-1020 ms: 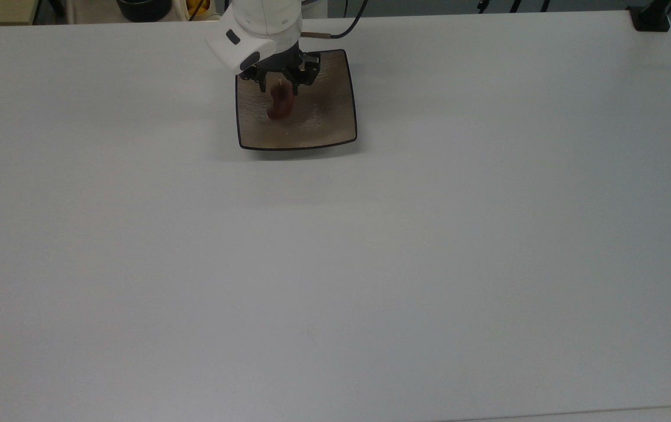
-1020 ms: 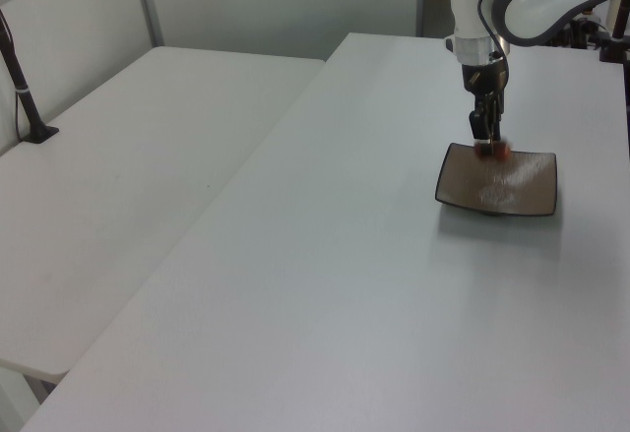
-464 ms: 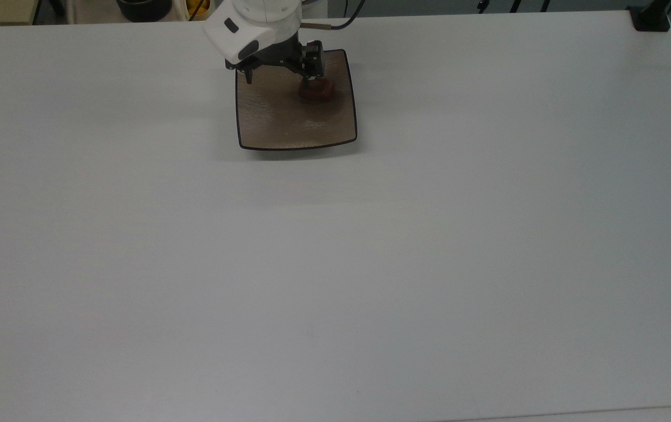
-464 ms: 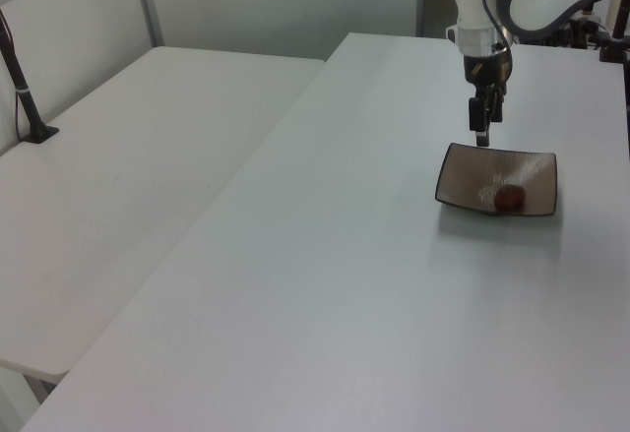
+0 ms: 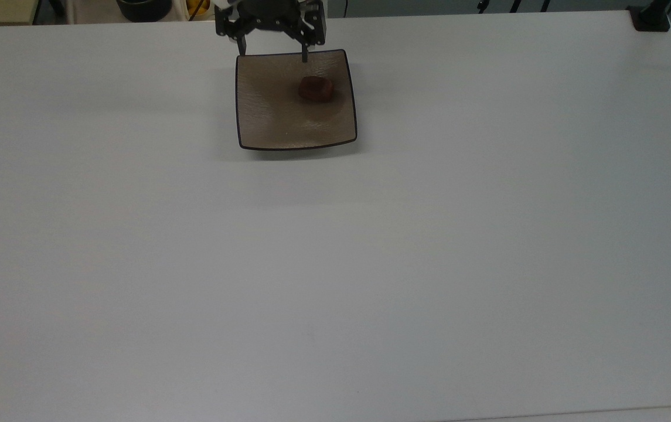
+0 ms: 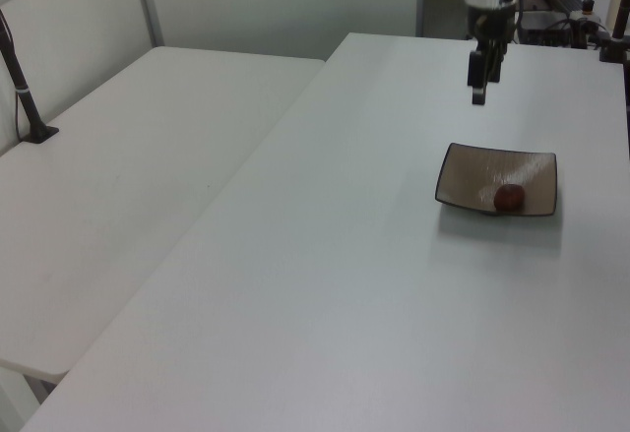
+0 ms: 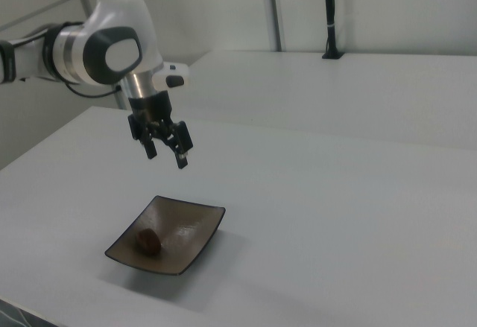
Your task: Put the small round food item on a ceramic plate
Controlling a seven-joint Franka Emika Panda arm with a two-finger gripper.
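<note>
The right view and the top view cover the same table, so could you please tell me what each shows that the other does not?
The right view shows the white arm behind the hand, and the gap of air between hand and ceramic plate. The top view shows a black bowl beyond the table's far edge. Both show the hand open and the small round food item lying on the plate.

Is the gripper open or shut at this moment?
Open. The gripper hangs above the ceramic plate with fingers spread and nothing between them.
</note>
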